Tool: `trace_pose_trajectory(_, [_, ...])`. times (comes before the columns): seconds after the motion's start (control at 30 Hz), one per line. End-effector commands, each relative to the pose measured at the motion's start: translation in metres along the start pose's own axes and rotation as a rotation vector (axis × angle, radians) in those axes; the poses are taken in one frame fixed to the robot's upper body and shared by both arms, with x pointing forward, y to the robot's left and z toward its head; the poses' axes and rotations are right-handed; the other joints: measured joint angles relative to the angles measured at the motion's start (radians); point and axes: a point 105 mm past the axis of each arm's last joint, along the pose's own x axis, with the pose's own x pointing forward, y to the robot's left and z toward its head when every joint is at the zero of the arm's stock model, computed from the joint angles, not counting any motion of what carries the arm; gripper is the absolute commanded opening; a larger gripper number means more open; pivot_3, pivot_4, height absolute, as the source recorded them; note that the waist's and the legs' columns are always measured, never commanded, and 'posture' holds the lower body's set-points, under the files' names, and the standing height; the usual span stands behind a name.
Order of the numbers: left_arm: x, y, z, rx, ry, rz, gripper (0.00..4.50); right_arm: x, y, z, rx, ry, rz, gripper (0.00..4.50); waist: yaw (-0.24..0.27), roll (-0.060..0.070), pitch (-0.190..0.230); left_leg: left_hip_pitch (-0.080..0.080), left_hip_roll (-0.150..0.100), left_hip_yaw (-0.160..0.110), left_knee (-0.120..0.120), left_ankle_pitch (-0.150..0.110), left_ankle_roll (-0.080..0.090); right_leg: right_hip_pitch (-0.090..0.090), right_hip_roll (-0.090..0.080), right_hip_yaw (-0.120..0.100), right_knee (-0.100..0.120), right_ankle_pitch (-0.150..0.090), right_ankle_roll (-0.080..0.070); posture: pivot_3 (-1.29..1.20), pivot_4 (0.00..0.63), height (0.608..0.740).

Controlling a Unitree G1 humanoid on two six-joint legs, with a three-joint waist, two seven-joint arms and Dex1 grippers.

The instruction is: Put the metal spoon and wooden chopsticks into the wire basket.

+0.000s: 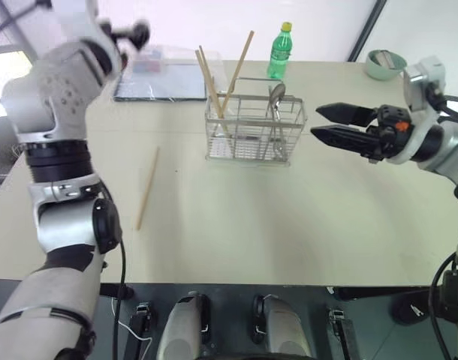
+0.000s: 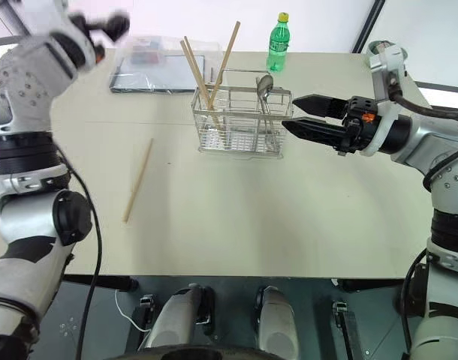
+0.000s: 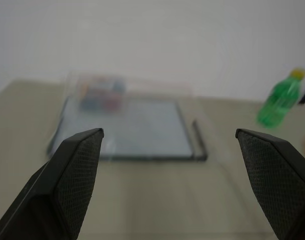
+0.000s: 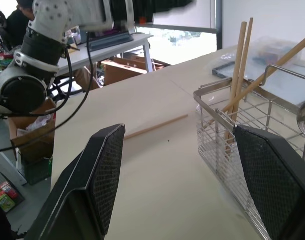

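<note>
The wire basket (image 1: 253, 133) stands on the table's far middle. Three wooden chopsticks (image 1: 211, 84) lean inside it, two at its left end and one slanting right. A further chopstick (image 1: 147, 187) lies flat on the table, left of the basket and nearer. The metal spoon (image 1: 276, 94) stands in the basket's right end, bowl up. My right gripper (image 1: 316, 121) hovers open just right of the basket, pointing at it, nothing between its fingers. My left gripper (image 1: 141, 31) is raised at the far left, open and empty, its fingers (image 3: 77, 165) wide apart.
A clear plastic tray with a dark flat slab (image 1: 161, 81) lies at the back left. A green bottle (image 1: 279, 51) stands behind the basket, and a pale green bowl (image 1: 385, 64) sits at the far right. The table's front edge (image 1: 289, 283) runs close below.
</note>
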Motion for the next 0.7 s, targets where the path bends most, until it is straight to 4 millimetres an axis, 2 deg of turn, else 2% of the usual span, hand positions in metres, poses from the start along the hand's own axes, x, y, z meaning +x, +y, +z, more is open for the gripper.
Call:
trace_pose_trajectory(0.03, [-0.004, -0.003, -0.044, 0.034, 0.209, -0.002, 4.44, 0.001, 0.002, 0.013, -0.049, -0.033, 0.015, 3.56, 0.001, -0.001, 0.000, 0.000, 0.000, 0.000, 0.000, 0.001, -0.002, 0.000, 0.000, 0.000, 0.000, 0.000, 0.000, 0.00, 0.150, 0.707])
trace_pose_trajectory(0.1, [-0.004, -0.004, -0.066, 0.034, 0.299, -0.026, 4.44, 0.002, 0.001, 0.014, -0.050, -0.035, 0.018, 3.56, 0.000, -0.001, 0.001, -0.002, 0.000, 0.000, 0.000, 0.003, -0.005, -0.001, 0.000, 0.000, 0.000, 0.000, 0.000, 0.00, 0.150, 0.707])
trace_pose_trajectory(0.2, [-0.005, 0.000, -0.088, 0.021, 0.385, -0.032, 4.44, 0.004, 0.002, 0.015, -0.053, -0.038, 0.022, 3.56, -0.001, -0.001, 0.001, -0.003, 0.000, 0.000, 0.000, 0.004, -0.006, -0.003, 0.000, 0.000, 0.000, 0.000, 0.000, 0.00, 0.150, 0.707])
trace_pose_trajectory(0.33, [-0.001, 0.011, -0.107, 0.020, 0.461, 0.002, 4.44, 0.004, 0.004, 0.015, -0.053, -0.042, 0.016, 3.56, -0.001, -0.001, 0.001, -0.002, 0.000, 0.000, 0.000, 0.004, -0.007, -0.003, 0.000, 0.000, 0.000, 0.000, 0.000, 0.00, 0.150, 0.707])
trace_pose_trajectory(0.43, [0.000, 0.009, -0.113, 0.019, 0.493, -0.016, 4.44, 0.003, 0.005, 0.014, -0.054, -0.042, 0.011, 3.56, -0.001, -0.001, 0.001, -0.002, 0.000, 0.000, 0.000, 0.004, -0.007, -0.003, 0.000, 0.000, 0.001, 0.000, 0.000, 0.00, 0.150, 0.707])
trace_pose_trajectory(0.57, [0.003, -0.002, -0.137, 0.029, 0.581, -0.068, 4.44, 0.001, 0.006, 0.013, -0.057, -0.042, -0.003, 3.56, 0.002, -0.001, 0.001, -0.002, 0.000, 0.000, 0.000, 0.004, -0.007, -0.003, -0.001, 0.000, 0.000, 0.000, 0.000, 0.00, 0.150, 0.707])
trace_pose_trajectory(0.7, [0.005, -0.003, -0.138, 0.021, 0.583, -0.075, 4.44, 0.000, 0.007, 0.012, -0.061, -0.038, -0.009, 3.56, 0.001, -0.001, 0.000, -0.002, 0.000, 0.000, 0.000, 0.003, -0.007, -0.003, -0.001, 0.000, 0.000, 0.000, 0.000, 0.00, 0.150, 0.707])
